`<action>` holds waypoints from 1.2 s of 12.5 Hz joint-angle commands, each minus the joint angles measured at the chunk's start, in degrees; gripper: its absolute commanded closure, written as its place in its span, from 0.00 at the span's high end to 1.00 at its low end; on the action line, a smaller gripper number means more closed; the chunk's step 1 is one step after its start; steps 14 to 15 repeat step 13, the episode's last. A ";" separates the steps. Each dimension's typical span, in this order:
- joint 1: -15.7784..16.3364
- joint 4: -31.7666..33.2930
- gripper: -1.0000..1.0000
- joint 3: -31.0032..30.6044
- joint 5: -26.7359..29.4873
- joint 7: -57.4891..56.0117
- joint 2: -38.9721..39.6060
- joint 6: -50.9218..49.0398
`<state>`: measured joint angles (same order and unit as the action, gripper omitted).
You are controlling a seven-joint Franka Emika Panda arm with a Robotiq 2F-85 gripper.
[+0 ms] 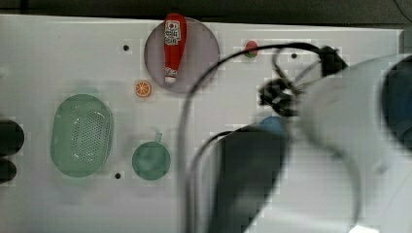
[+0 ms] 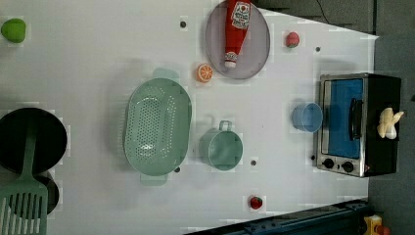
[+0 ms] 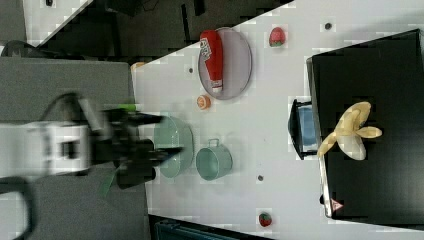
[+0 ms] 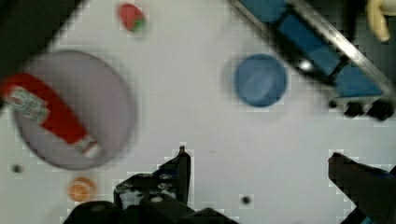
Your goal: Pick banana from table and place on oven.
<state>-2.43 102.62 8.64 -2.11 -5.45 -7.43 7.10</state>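
The pale yellow banana lies peeled-looking on the black top of the oven, at the left view's right edge of the white table. The right view shows the banana near the front edge of the oven top. In the wrist view a tip of the banana shows past the oven's blue door. My gripper is open and empty, high above the bare table and apart from the oven. In the right view the gripper hangs over the green colander's side. My arm covers the top view's right.
A red ketchup bottle lies on a grey plate. Near it are an orange slice, a green colander, a teal cup and a blue cup in front of the oven. A black pan and a spatula sit at the left view's left.
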 commanded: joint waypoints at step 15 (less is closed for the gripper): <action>1.94 6.59 1.00 -8.78 0.69 20.72 -8.32 -2.76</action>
